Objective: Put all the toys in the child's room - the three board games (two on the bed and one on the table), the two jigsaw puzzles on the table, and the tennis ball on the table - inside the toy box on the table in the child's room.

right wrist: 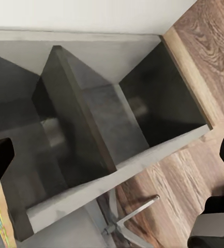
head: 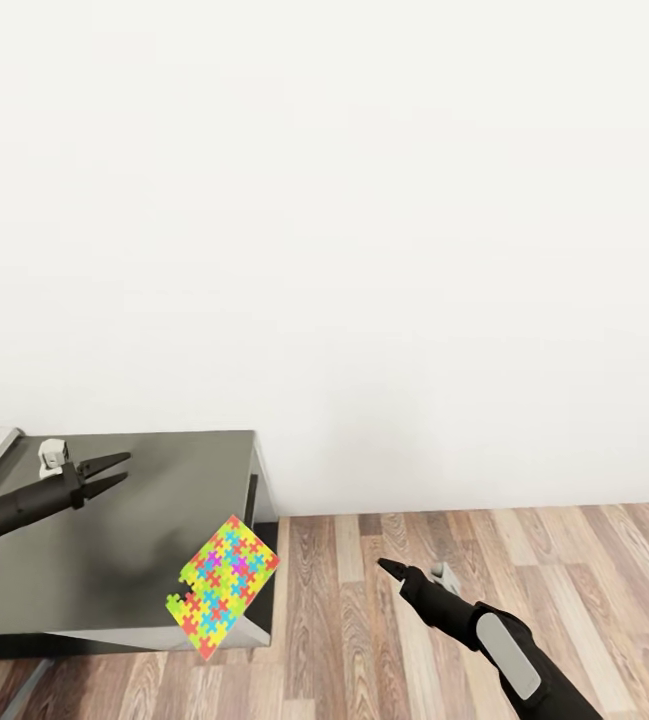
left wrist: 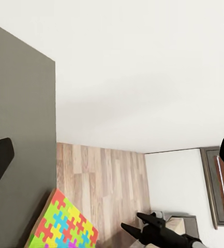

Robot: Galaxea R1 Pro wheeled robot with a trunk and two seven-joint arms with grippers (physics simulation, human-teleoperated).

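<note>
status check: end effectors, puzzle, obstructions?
Left end effector open over the table. Right end effector open, empty. Puzzle overhanging the table corner. Nothing blocking it.

Cut off at the frames' edges

The dark cabinet (head: pixel 114 520) runs out past the head view's left edge; the jigsaw puzzle (head: pixel 222 586) overhangs its front right corner — whether it rests there cannot be told. The right gripper (head: pixel 396 570) shows one dark tip, its jaw gap unreadable in the head view. In the right wrist view the puzzle (right wrist: pixel 0 219) is a sliver.
</note>
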